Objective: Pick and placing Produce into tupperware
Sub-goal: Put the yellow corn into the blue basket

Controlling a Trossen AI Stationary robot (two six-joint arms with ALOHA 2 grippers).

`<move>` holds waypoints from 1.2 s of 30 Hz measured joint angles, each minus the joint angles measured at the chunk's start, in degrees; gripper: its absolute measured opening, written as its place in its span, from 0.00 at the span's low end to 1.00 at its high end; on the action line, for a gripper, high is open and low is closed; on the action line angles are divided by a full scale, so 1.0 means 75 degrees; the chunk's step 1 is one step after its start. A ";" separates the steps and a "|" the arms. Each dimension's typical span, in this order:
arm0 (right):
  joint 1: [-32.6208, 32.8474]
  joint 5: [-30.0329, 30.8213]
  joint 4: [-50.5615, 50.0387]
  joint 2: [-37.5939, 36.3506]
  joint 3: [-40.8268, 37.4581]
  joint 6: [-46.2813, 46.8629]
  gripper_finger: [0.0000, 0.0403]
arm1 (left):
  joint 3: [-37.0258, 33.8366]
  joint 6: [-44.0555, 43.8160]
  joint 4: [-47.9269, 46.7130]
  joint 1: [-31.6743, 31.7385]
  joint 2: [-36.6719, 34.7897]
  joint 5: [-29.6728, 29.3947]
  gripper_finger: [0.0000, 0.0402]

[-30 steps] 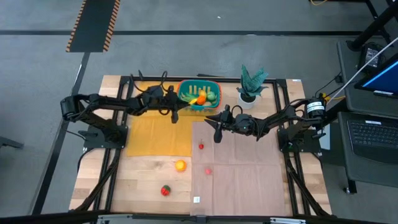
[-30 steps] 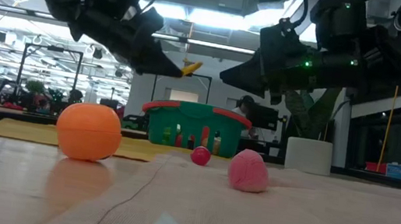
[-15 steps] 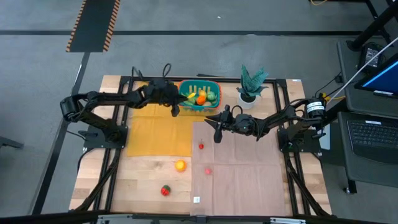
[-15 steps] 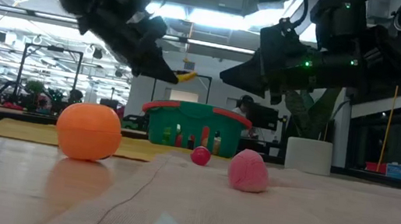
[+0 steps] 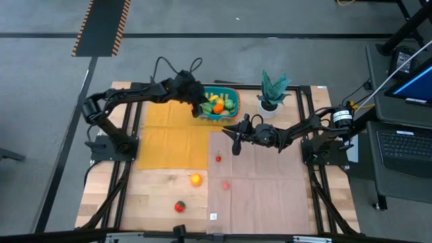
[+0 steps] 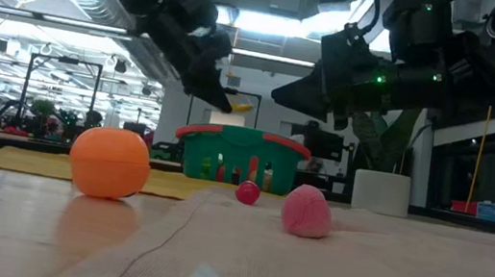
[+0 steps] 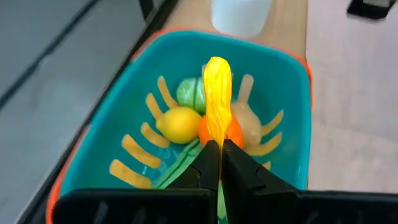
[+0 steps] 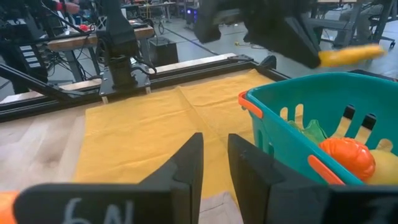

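Status: left gripper (image 7: 217, 149) is clamped on a long yellow piece (image 7: 217, 93), held above the teal basket (image 5: 233, 94) at upper centre of the high view.
Grip: pinch sits on one end only; most of the piece sticks out past the fingertips.
Basket contents: a lemon (image 7: 179, 123), a green piece (image 7: 190, 92), an orange piece (image 7: 234, 132) and a pale one (image 7: 250, 122) already inside, bunched under the yellow piece.
Right gripper: right gripper (image 5: 236, 143) hangs over the pink cloth (image 5: 270, 196), centre-right; fingers a narrow gap apart, nothing between them.
Left on table: orange ball (image 5: 195, 179) and red-green piece (image 5: 179, 206) on bare wood at lower centre, two small red pieces (image 5: 218, 158) on the pink cloth.
Risk 1: end-held piece may tip on release, land across the pile and lean on the orange rim (image 7: 306, 81) or roll out.
Risk 2: a drop from this height could bounce off the lemon.
Risk 3: lowering further may nudge the basket on the yellow cloth (image 5: 169, 138).
Risk 4: potted plant (image 5: 273, 91) stands just right of the basket; a wide swing could clip it.
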 joint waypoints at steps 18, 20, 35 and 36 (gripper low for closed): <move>0.0000 0.0000 -0.0390 -0.0003 -0.0003 -0.0003 0.19 | 0.2505 0.1164 -0.2993 0.0286 0.1759 -0.0009 0.00; 0.0000 0.0000 -0.0428 -0.0003 -0.0003 -0.0003 0.19 | 0.2586 0.1298 -0.2965 0.0280 0.1931 -0.0001 0.00; -0.0003 0.0000 -0.0651 -0.0003 -0.0003 -0.0027 0.19 | 0.2582 0.1290 -0.3350 0.0241 0.2269 0.0046 0.05; -0.0003 0.0000 -0.0649 -0.0003 -0.0003 -0.0014 0.19 | 0.2582 0.1287 -0.3384 0.0213 0.2269 0.0105 0.07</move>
